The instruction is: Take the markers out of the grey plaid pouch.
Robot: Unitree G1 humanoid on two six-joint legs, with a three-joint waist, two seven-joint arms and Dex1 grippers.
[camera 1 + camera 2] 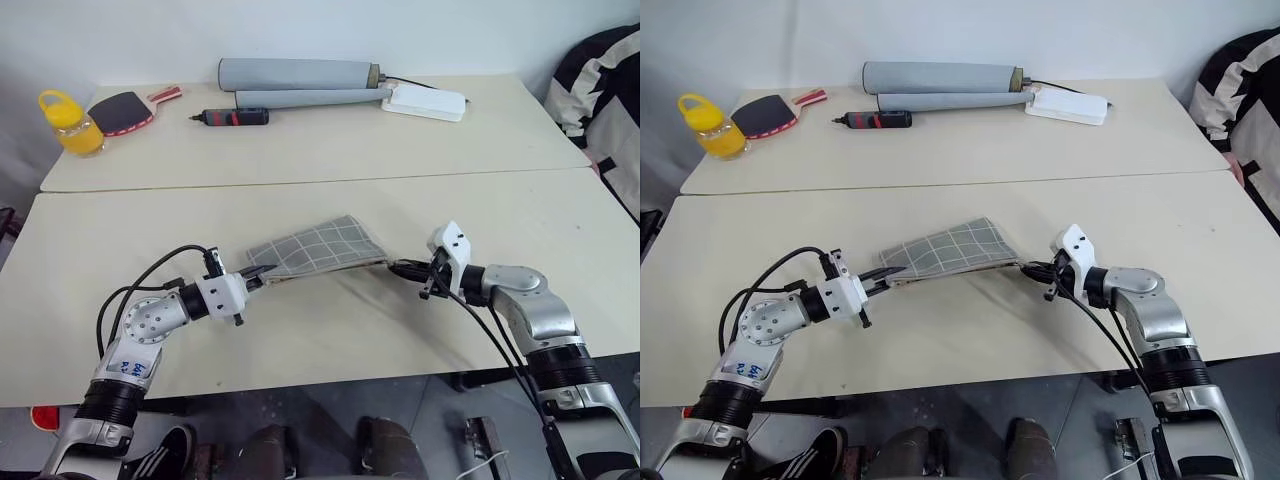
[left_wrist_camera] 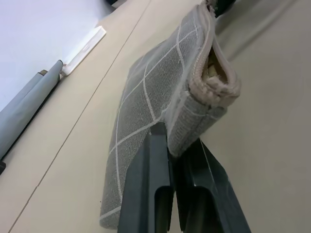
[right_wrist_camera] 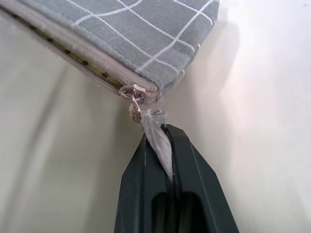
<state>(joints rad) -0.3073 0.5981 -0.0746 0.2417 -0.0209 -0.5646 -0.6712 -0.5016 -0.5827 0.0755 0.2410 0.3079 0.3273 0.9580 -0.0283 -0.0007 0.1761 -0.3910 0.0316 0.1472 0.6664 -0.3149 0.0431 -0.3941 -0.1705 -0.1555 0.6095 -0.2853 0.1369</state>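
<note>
The pouch (image 1: 318, 249) was grey with a thin white grid; the bottle (image 1: 70, 123) yellow; the paddle (image 1: 122, 112) red and black.

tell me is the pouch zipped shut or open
Open: the pouch gapes at the end the left gripper pinches, and the right gripper holds the zip pull.

You see the pouch (image 1: 318, 249) in matt woven cloth with a small shiny metal zip slider (image 3: 130, 92), held over a smooth matt table (image 1: 300, 340).
</note>
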